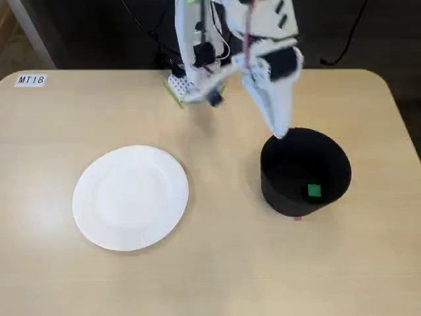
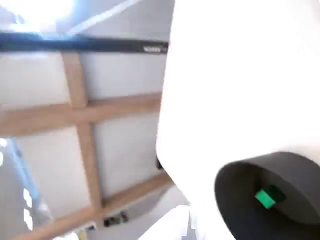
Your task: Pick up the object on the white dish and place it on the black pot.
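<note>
A small green cube lies on the floor of the black pot at the right of the table in the fixed view. It also shows in the wrist view, inside the pot at the lower right. The white dish at the left is bare. My gripper hangs point-down just above the pot's back rim, its white fingers drawn together into one taper and holding nothing. In the wrist view the tabletop is a bright, washed-out mass.
The arm's base stands at the back middle of the table, with cables behind it. A label reading MT18 sits at the back left corner. The wrist view looks partly up at wall panels with wooden battens.
</note>
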`<state>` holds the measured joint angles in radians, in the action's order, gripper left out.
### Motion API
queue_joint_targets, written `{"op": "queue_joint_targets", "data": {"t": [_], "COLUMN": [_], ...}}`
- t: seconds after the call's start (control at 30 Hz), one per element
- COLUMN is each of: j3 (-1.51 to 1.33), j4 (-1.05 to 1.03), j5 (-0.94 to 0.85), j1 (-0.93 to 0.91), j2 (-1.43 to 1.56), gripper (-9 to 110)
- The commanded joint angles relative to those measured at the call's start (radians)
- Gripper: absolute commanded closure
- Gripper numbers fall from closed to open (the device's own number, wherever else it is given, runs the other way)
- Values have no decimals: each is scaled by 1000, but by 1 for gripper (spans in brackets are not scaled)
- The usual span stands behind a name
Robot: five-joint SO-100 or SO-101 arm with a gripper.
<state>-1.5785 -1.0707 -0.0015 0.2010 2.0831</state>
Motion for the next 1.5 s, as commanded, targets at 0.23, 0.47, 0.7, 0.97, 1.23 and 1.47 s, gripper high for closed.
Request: {"op": "queue_joint_targets", "data": {"t": [0.23,0.47,0.7,0.97,1.23,1.47], "j3": [-439,-785,-945,-1138,-1287,-1413], "j4": [-2,-9,5,34,43,81], "j5": [17,3,-14,-17,-21,-31], "j1": [-275,-250,-236,-224,-184,-173], "j2": [617,946,1039,1169,1246,1247], "gripper": [102,102,102,102,102,102]}}
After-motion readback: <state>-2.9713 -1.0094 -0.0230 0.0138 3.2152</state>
